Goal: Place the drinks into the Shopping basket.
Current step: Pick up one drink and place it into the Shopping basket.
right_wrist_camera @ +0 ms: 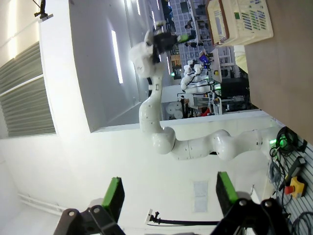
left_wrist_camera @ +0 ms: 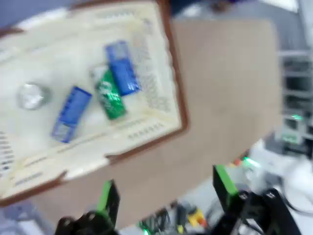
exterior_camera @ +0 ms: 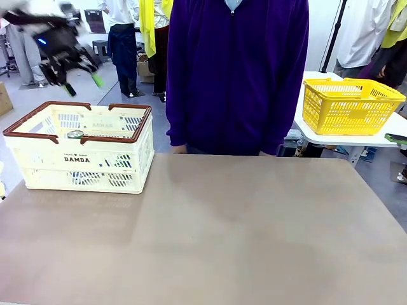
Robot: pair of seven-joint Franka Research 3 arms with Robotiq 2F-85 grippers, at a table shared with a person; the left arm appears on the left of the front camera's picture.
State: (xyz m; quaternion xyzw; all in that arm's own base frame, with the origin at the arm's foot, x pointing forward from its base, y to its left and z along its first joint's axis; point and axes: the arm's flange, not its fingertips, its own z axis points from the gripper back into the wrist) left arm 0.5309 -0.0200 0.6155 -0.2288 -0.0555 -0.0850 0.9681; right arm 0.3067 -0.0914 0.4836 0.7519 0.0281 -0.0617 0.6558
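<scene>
Shopping basket [exterior_camera: 82,159]: cream-white slotted plastic, dark brown rim and handles, dark "DAMDA" print on the side. Inside it, in the left wrist view: green can [left_wrist_camera: 110,96] with white lettering, two blue cans [left_wrist_camera: 121,68] [left_wrist_camera: 71,113] (lettering blurred), and a silver can top [left_wrist_camera: 32,96]. Table [exterior_camera: 241,235]: plain grey-brown, matte. Left gripper [exterior_camera: 79,73]: black body, bright green pads; same scheme on the right gripper [right_wrist_camera: 166,196]. Left arm [right_wrist_camera: 161,122]: white. Person's top [exterior_camera: 238,70]: solid deep purple. Yellow mesh basket [exterior_camera: 350,105]: bright yellow, sitting on a white side table [exterior_camera: 343,138].
</scene>
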